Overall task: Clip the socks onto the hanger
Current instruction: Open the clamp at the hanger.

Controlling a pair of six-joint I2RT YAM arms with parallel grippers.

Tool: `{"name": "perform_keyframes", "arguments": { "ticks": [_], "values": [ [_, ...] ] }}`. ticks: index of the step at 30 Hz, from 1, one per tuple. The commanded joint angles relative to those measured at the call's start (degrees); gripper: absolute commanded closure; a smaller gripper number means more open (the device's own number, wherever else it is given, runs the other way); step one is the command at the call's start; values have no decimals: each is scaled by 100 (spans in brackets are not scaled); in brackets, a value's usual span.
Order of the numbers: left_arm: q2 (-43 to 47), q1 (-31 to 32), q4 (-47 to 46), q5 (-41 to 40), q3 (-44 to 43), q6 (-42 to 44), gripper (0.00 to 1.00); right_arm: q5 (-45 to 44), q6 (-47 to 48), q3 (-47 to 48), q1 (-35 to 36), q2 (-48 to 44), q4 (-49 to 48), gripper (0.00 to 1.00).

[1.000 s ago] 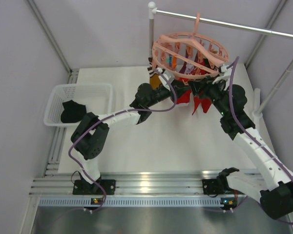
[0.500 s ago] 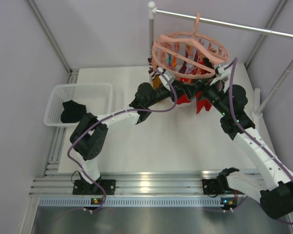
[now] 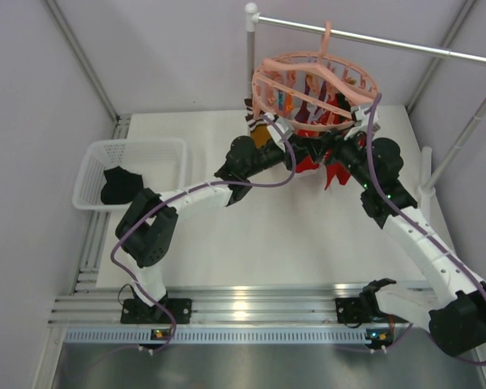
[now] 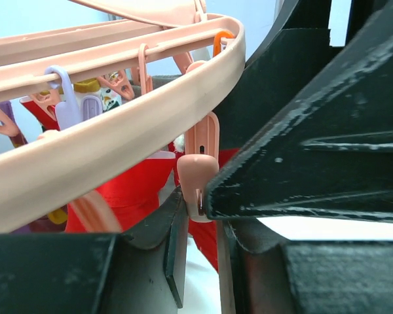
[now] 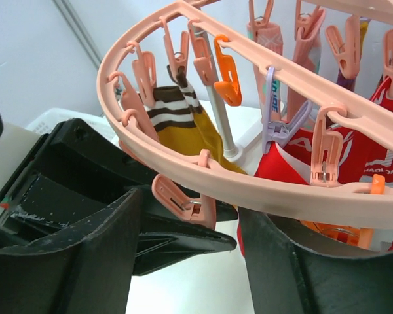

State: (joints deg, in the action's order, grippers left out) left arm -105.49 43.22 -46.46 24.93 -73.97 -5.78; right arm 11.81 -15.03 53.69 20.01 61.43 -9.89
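The salmon-pink hanger (image 3: 312, 77) hangs from a rail, and red socks (image 3: 334, 174) dangle from its clips. My left gripper (image 3: 301, 152) reaches under the ring from the left. In the left wrist view its narrow jaws (image 4: 200, 216) pinch the lower end of a pink clip (image 4: 198, 173), with a red sock (image 4: 134, 190) just behind. My right gripper (image 3: 330, 150) meets it from the right. In the right wrist view its jaws (image 5: 191, 209) stand wide open under the ring (image 5: 249, 176) with nothing in them, the same clip (image 5: 183, 199) between them.
A white mesh basket (image 3: 134, 144) at the left holds a black sock (image 3: 120, 186). The metal rail (image 3: 389, 40) and its white posts (image 3: 251, 49) stand behind the hanger. A yellow striped sock (image 5: 183, 124) hangs on the ring's left side.
The right gripper has opened its jaws and edged a little closer under the hanger. The left gripper has kept its place and its hold on the clip.
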Motion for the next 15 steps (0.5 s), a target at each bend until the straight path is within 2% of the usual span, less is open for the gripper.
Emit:
{"name": "perform_keyframes", "arguments": {
  "ticks": [1,4,7,8,10,11,13,14,15],
  "values": [
    [284,134,137,241,-161,130,92,-179,18,238,20,18,-725,43],
    [292,169,216,276,-161,139,92,-267,-27,247,20,53,-778,49],
    [310,195,303,258,-152,165,91,-276,-88,265,20,71,-795,63],
    [310,195,330,258,-144,174,87,-276,-114,273,20,62,-804,70],
    [397,195,391,232,-82,174,73,-206,-167,256,20,45,-821,74],
    [441,195,392,232,-39,200,62,-171,-167,247,12,27,-839,80],
    [634,195,531,180,110,244,55,-144,-193,221,12,10,-865,87],
    [713,178,628,170,155,279,50,-144,-211,212,12,9,-865,94],
    [888,178,742,170,199,323,49,-144,-211,221,12,9,-865,97]
  ]
}}
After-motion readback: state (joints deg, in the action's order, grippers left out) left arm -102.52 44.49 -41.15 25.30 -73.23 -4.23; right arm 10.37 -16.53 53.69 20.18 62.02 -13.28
